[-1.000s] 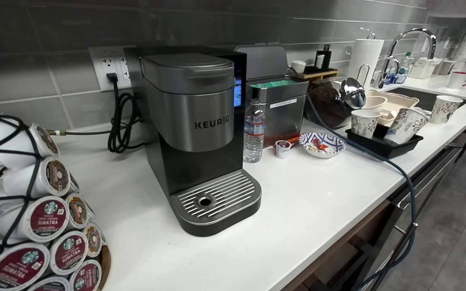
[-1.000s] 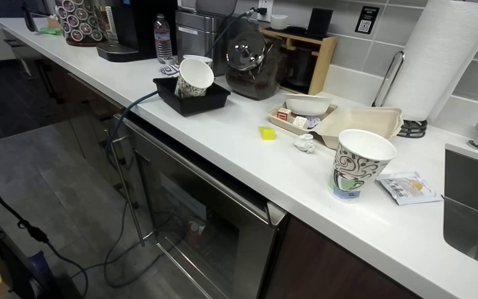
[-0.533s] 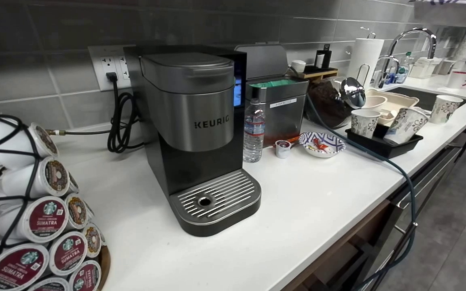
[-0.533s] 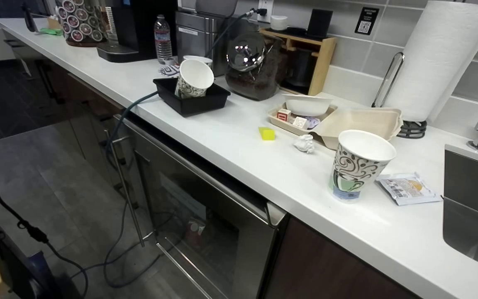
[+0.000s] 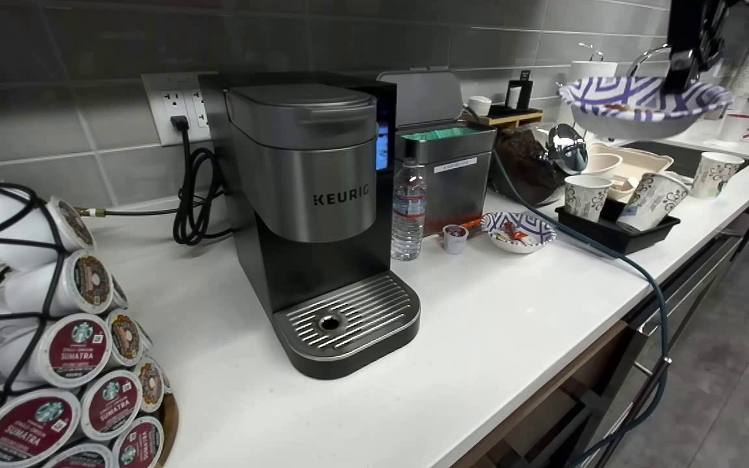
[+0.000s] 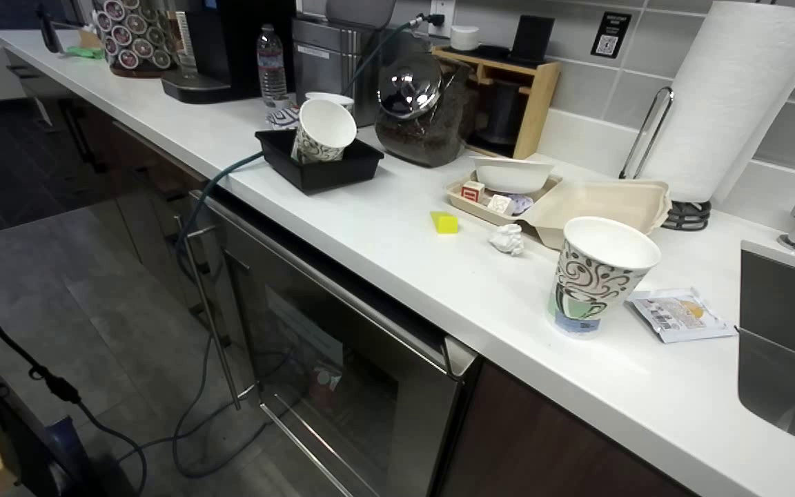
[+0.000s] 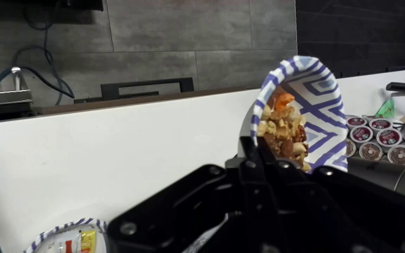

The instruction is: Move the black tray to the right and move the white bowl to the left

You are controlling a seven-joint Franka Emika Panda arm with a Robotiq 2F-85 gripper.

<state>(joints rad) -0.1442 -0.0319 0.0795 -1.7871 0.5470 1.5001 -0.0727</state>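
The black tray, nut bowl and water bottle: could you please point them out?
Black tray (image 6: 340, 174), in an exterior view: outer wall.
Nut bowl (image 7: 317, 108), in the wrist view: patterned inner wall.
Water bottle (image 5: 408, 207), in an exterior view: label.

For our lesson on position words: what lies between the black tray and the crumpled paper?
A small yellow block, touching neither the black tray nor the crumpled paper; an exterior view shows it.
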